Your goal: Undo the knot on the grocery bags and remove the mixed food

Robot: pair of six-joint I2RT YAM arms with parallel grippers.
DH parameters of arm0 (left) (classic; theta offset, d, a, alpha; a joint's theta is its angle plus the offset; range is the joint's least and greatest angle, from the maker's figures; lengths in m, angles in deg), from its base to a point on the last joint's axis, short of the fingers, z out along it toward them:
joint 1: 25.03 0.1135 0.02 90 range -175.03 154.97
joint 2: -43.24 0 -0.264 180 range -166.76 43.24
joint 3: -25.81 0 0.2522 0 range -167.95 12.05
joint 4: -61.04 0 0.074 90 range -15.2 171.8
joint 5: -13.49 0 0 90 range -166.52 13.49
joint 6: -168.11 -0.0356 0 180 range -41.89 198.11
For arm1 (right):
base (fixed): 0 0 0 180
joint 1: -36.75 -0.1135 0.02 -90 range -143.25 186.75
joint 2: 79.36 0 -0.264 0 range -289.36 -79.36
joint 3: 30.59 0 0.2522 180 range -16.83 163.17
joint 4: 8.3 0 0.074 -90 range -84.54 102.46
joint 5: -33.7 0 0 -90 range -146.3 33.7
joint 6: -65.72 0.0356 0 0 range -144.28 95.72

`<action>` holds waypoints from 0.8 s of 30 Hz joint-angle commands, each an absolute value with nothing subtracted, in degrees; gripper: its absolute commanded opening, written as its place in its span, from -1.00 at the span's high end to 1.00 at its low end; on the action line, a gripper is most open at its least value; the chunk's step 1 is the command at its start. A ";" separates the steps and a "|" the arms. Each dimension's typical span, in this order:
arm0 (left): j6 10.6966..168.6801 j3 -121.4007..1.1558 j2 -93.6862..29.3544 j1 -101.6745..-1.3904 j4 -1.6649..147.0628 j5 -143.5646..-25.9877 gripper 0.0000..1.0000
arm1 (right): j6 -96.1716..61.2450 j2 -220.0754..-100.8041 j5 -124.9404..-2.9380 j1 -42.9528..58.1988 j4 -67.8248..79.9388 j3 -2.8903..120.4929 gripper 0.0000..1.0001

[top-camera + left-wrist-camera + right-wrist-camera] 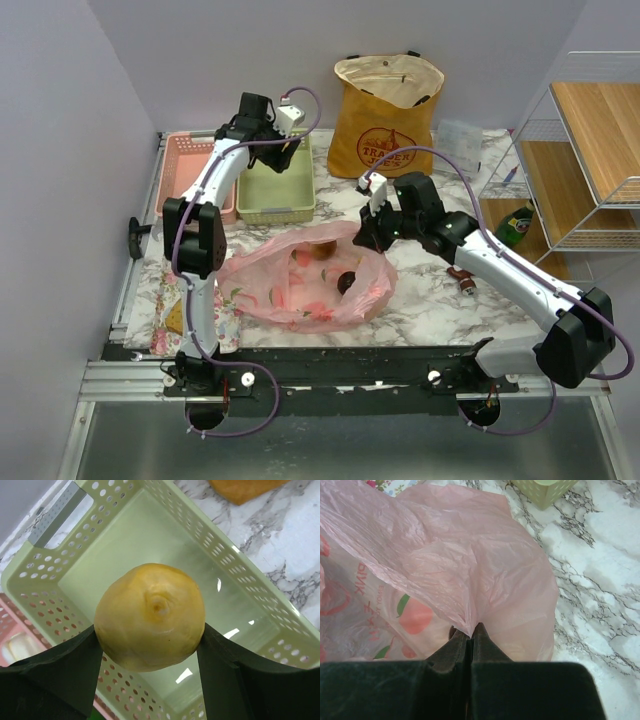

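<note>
Two grippers, both occupied. Left gripper (149, 632) clamps a round yellow lemon (150, 612) between its fingers, directly above the pale green slotted plastic basket (235, 577), so the release is straight down. Right gripper (471, 632), fingers pressed together, pinches a fold of the thin translucent pink plastic bag (470, 565). The bag lies on the marble table (600, 580), a dark round fruit (346, 281) inside.

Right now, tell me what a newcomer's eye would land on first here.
The left gripper clamps a yellow lemon above the green basket just right of the pink one. The right gripper pinches a fold of the crumpled pink bag mid-table, food showing through it. The mustard tote stands open at the back.
</note>
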State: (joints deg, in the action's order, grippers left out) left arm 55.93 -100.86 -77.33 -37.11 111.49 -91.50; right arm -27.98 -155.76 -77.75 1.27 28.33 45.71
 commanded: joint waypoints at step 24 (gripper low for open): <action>57.34 -105.31 -67.54 -37.15 120.08 -100.77 -0.96 | -29.62 -158.11 -77.65 1.86 29.46 46.97 0.99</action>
